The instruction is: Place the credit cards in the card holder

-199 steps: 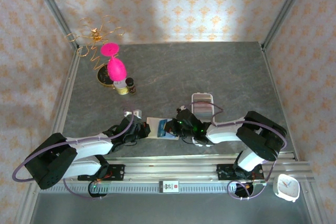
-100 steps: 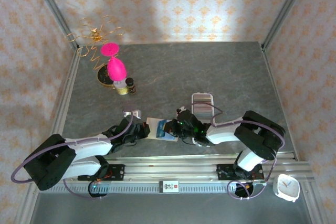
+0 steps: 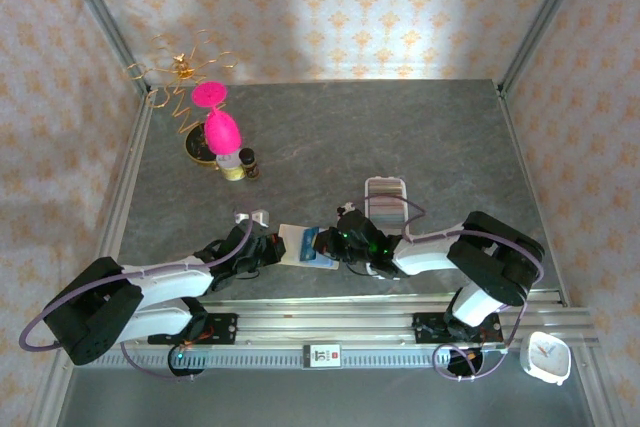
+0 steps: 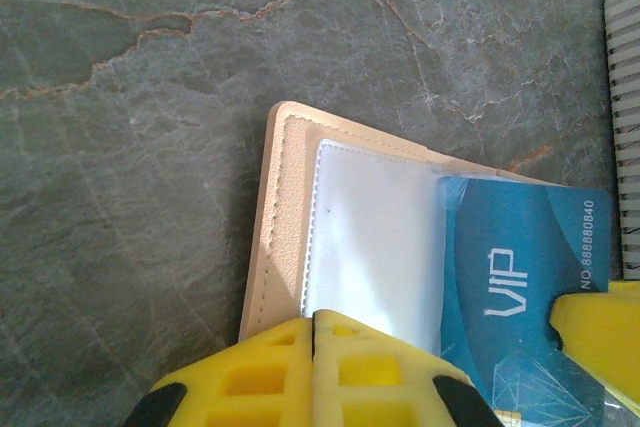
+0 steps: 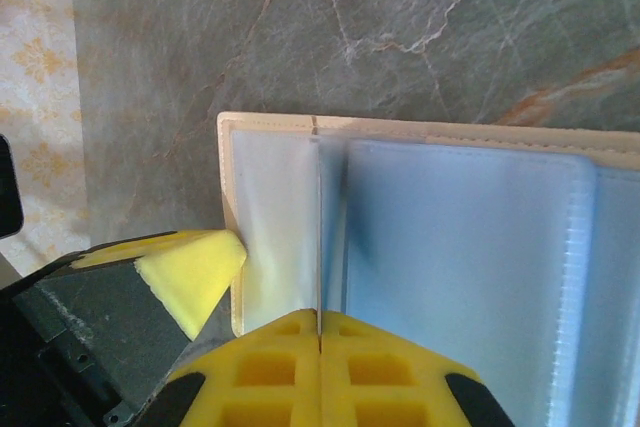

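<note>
The card holder lies open on the table, its edge pinched by the closed left gripper; the blue card sits half inside a sleeve; next, I think, the right gripper, fingers together, must slide it fully in.

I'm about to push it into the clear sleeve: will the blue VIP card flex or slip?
The blue VIP card looks thin yet shows no bend, so it is probably stiff enough to push edgewise. Its smooth printed face may slip in the right claw. It could catch where its edge meets the soft-looking clear sleeve.
</note>
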